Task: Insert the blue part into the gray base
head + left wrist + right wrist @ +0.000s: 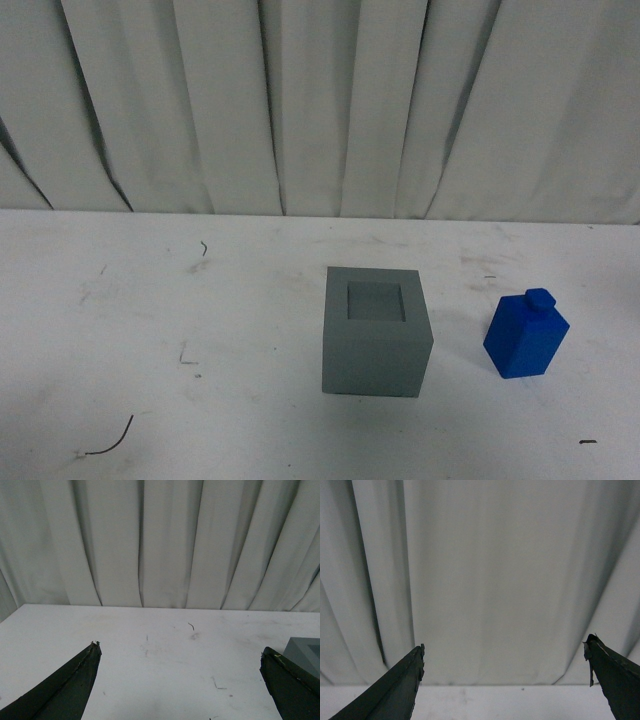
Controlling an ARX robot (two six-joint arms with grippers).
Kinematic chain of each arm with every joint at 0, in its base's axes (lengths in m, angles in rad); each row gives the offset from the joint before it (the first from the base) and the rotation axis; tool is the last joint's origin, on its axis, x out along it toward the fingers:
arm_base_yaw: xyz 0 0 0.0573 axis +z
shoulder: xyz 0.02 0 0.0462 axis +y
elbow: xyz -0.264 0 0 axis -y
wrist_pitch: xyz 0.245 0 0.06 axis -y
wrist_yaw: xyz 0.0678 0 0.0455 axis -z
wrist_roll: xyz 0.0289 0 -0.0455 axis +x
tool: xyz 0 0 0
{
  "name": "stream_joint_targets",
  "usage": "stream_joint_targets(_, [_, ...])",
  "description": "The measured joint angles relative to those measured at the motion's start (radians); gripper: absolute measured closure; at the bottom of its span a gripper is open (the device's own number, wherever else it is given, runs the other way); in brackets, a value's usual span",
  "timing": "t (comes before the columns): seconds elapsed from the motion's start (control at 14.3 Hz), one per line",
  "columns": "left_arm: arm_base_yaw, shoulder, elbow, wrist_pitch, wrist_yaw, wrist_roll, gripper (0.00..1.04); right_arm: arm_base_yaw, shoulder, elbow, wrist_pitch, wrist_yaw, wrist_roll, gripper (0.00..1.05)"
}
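Thread scrap (110, 441) lies near left; gray base (375, 332) stands left of blue part (527, 334), apart; left gripper (180, 648) and right gripper (505, 641) spread wide.

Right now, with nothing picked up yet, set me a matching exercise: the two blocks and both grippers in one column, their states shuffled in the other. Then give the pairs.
1. blue part
2. gray base
3. left gripper
4. right gripper

A. open, facing mostly curtain
B. top recess empty
C. open, with table and a corner of the gray base ahead
D. upright on the table, right of the gray base in the front view

Pairs: 1-D, 2-B, 3-C, 4-A.
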Motion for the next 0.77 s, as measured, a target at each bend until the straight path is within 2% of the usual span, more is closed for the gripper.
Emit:
stream_joint_targets(0.14, [0.0,0.0,0.0,0.0,0.0,0.0,0.07,0.087,0.294,0.262,-0.191,-0.014,-0.146,0.06])
stream_joint_targets(0.21, [0.0,0.0,0.0,0.0,0.0,0.0,0.07,0.187,0.454,0.504,-0.469,-0.045,-0.393,0.06])
stream_joint_targets(0.28, [0.0,0.0,0.0,0.0,0.0,0.0,0.07,0.212,0.507,0.619,-0.662,-0.087,-0.602,0.06])
stream_joint_targets(0.49, [0.0,0.0,0.0,0.0,0.0,0.0,0.07,0.214,0.565,0.701,-0.994,-0.136,-0.978,0.06])
stream_joint_targets(0.77, [0.0,0.0,0.0,0.0,0.0,0.0,0.07,0.22,0.617,0.764,-1.234,-0.18,-1.246,0.06])
